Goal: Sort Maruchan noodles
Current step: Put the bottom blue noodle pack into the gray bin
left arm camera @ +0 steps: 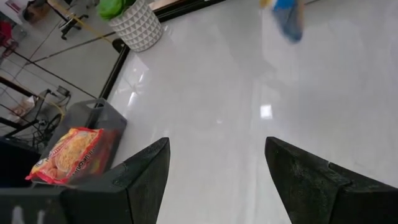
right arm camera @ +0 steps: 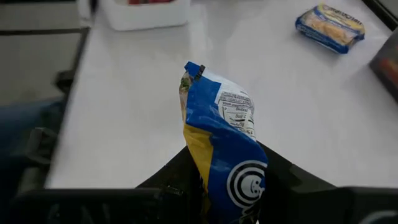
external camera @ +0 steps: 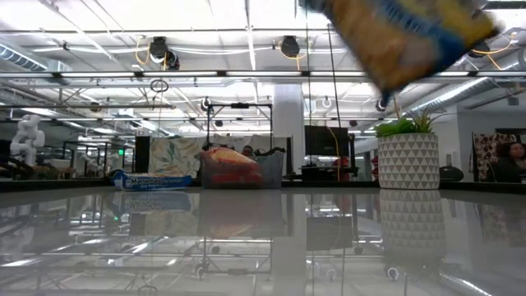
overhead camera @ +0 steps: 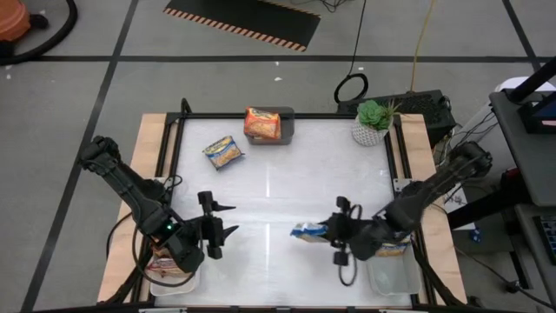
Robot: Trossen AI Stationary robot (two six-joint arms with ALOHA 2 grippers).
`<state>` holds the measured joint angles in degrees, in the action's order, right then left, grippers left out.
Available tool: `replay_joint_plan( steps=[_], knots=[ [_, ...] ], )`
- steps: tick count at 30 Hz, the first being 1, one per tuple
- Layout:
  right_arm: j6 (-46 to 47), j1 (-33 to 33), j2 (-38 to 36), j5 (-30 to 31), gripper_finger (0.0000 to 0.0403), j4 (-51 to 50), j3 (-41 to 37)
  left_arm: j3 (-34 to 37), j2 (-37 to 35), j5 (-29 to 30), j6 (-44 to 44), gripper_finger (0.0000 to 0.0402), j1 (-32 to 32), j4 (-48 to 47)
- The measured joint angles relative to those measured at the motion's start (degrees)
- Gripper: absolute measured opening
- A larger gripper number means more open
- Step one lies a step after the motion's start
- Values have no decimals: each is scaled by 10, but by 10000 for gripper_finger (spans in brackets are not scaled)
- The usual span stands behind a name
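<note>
Looking straight down from above, the white table (overhead camera: 278,187) carries a blue-and-yellow noodle packet (overhead camera: 224,152) lying loose near its far left part, and an orange noodle packet (overhead camera: 261,123) sitting on a grey bin (overhead camera: 287,126) at the far edge, with a potted plant (overhead camera: 373,122) at the far right corner. The right gripper (overhead camera: 326,231) sits near the front of the table, its jaws pinching a second blue packet (overhead camera: 307,231), while the left gripper (overhead camera: 228,219) waits at the front left with its jaws spread and holding nothing. White trays (overhead camera: 169,276) stand at both front corners under the arms. From table height, the held packet hangs blurred at the top right above the table, the loose blue packet lies flat far back on the left, and the orange packet rests on the bin beside it. The left wrist camera shows its two dark fingers (left arm camera: 149,177) apart above bare table, the orange packet and bin beyond. The right wrist camera shows the blue packet upright, clamped at its lower end between the jaws, the other blue packet well apart from it.
</note>
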<state>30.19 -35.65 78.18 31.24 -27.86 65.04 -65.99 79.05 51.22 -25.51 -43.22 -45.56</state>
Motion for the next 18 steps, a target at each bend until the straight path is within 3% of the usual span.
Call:
replay_joint_plan(
  steps=[10, 18],
  knots=[
    [142, -79, 0, -4, 95, -279, 177, 0, 0, -2, -7, 268, 0, -2],
    [229, -96, 23, -70, 95, -431, 286, 0, 0, -2, -16, 269, 0, -1]
  ],
)
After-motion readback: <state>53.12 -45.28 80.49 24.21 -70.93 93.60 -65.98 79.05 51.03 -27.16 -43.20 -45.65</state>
